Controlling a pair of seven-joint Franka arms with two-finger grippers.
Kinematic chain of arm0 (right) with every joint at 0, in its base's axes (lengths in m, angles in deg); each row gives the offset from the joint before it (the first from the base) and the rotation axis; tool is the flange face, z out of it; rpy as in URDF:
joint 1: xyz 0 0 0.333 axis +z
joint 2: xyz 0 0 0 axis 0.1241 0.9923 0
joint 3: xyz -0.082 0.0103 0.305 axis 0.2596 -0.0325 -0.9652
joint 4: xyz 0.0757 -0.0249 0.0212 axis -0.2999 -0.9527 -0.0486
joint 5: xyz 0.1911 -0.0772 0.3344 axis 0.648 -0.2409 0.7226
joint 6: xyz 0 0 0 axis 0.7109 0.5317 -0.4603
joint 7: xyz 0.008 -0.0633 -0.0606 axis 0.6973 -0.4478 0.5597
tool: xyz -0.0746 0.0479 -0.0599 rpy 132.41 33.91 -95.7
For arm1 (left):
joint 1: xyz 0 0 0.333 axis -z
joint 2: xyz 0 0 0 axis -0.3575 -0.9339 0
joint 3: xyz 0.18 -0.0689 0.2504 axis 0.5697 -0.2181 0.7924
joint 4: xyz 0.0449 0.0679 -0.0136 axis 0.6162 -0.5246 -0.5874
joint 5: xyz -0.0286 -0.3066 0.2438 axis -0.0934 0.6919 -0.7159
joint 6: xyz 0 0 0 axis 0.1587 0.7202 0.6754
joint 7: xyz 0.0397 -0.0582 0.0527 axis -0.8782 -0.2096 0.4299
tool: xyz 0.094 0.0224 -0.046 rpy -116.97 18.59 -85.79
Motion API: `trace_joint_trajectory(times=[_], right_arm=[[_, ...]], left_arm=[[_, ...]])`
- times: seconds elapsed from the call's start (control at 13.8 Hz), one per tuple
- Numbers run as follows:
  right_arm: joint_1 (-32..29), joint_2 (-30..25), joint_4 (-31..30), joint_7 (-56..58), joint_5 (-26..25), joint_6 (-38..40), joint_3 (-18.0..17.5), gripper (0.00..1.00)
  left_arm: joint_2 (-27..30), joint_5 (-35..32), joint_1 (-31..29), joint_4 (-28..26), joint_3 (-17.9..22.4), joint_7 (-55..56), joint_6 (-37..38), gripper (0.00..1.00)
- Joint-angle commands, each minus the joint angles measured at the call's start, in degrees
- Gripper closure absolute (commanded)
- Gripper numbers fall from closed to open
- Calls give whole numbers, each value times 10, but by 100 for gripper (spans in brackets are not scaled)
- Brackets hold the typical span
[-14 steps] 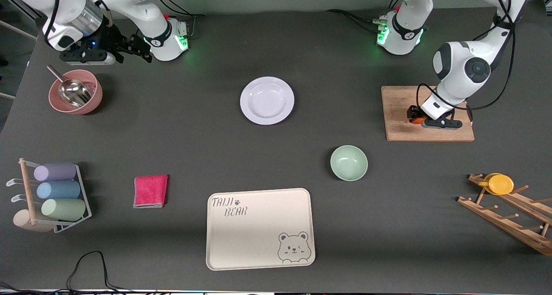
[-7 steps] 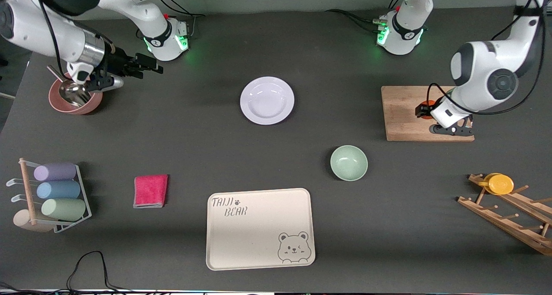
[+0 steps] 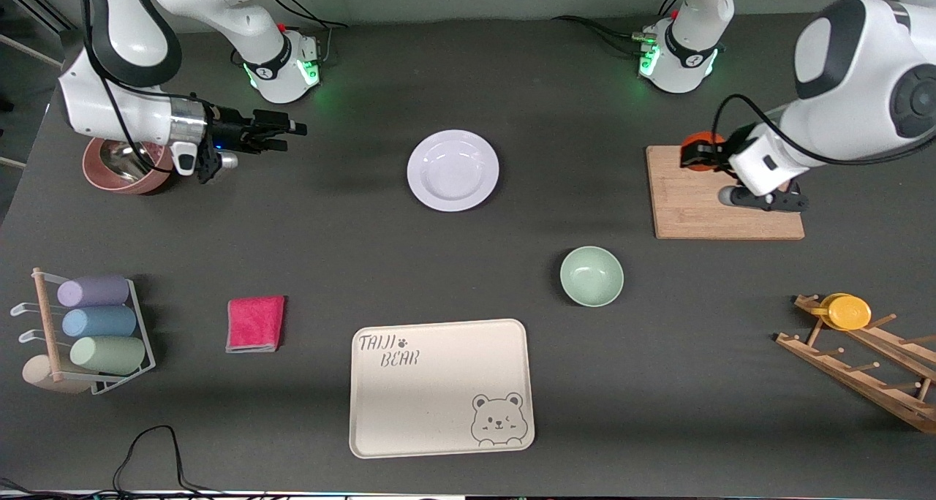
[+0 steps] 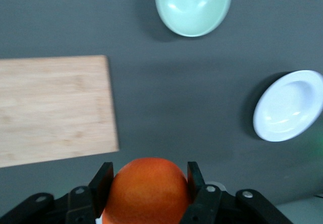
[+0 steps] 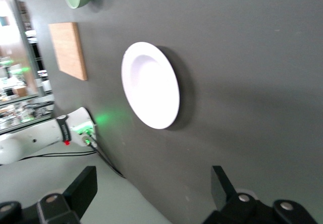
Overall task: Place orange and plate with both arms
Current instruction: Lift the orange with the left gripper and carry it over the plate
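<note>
My left gripper (image 3: 693, 153) is shut on the orange (image 3: 698, 145), lifted over the wooden cutting board (image 3: 702, 207); in the left wrist view the orange (image 4: 147, 189) sits between both fingers. The white plate (image 3: 453, 169) lies flat mid-table, farther from the front camera than the green bowl; it also shows in the left wrist view (image 4: 288, 106) and the right wrist view (image 5: 150, 85). My right gripper (image 3: 281, 133) is open and empty, in the air between the pink bowl and the plate, pointing toward the plate.
A green bowl (image 3: 591, 275) sits nearer the camera than the plate. A cream bear-print tray (image 3: 441, 387) lies at the front. A pink bowl (image 3: 117, 172) with a metal scoop, a red cloth (image 3: 255, 323), a cup rack (image 3: 80, 332) and a wooden peg rack (image 3: 863, 357) with a yellow mug (image 3: 847, 311).
My left gripper has lifted the orange off the cutting board and carried it toward the plate's side. My right gripper has swung away from over the pink bowl toward the plate.
</note>
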Motion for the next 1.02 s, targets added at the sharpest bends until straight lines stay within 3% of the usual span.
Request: trace_joint_trajectory(times=[0.0, 0.29, 0.58, 0.95], right_arm=[[2, 49, -15, 120, 78, -5, 21, 0], [2, 155, -26, 327, 186, 3, 43, 0], [1, 237, -26, 432, 263, 23, 45, 0], [1, 290, -26, 483, 307, 22, 45, 0]], left_arm=[[32, 39, 64, -1, 4, 111, 3, 100], [30, 40, 194, -6, 3, 304, -89, 100], [-18, 29, 301, -7, -1, 457, -212, 100], [-135, -105, 420, -6, -2, 651, -362, 100]])
